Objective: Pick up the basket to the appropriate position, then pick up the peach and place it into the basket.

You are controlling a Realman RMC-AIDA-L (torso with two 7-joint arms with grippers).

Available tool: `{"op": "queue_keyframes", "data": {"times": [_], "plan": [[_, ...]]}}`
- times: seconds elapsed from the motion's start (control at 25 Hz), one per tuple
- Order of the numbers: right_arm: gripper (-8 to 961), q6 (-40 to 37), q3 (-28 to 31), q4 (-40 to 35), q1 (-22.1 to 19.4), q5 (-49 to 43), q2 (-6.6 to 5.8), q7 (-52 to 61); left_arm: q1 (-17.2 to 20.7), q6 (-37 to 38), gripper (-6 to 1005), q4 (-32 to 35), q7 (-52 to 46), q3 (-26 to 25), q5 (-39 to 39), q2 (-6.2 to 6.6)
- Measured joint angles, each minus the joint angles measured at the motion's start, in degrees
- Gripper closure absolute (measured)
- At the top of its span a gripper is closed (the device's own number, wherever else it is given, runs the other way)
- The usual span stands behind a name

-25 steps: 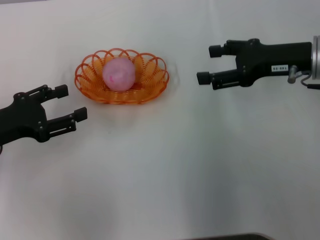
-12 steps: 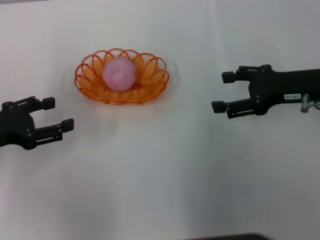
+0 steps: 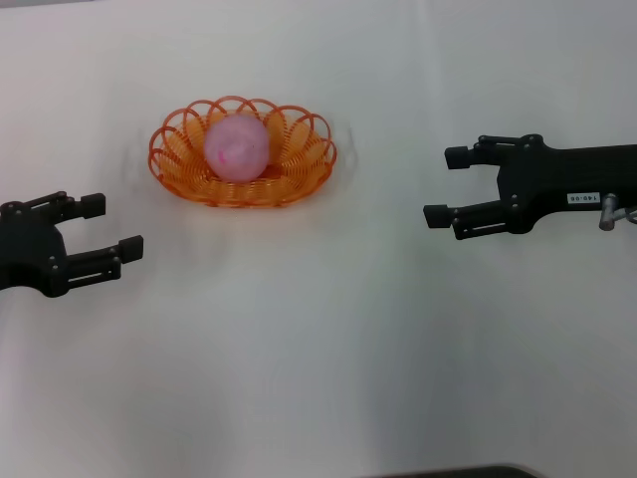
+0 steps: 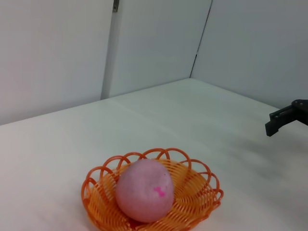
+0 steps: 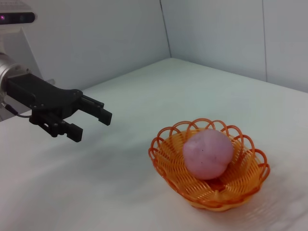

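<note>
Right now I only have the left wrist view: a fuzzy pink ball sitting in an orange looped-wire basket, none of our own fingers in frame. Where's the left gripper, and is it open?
Observer: The head view shows the left gripper open and empty above the white table. It is to the robot's left of the orange looped-wire basket, nearer the robot and apart from it.
Operator: And the black bit at the edge of my frame?
Observer: That's the right gripper, also open and empty. It is off to the basket's other side, not touching it.
Operator: What about the ball's far side?
Observer: In the right wrist view the fuzzy pink ball rests on the basket's floor, with a gap to the rim on that side.
</note>
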Motion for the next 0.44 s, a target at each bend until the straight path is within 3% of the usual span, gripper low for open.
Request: {"op": "queue_keyframes", "data": {"times": [0.44], "plan": [[-6,0.1,-0.1,0.0,0.5,0.0,-0.01,0.0,0.1,0.0,202,0.0,0.0,-0.1,0.0,0.0]]}}
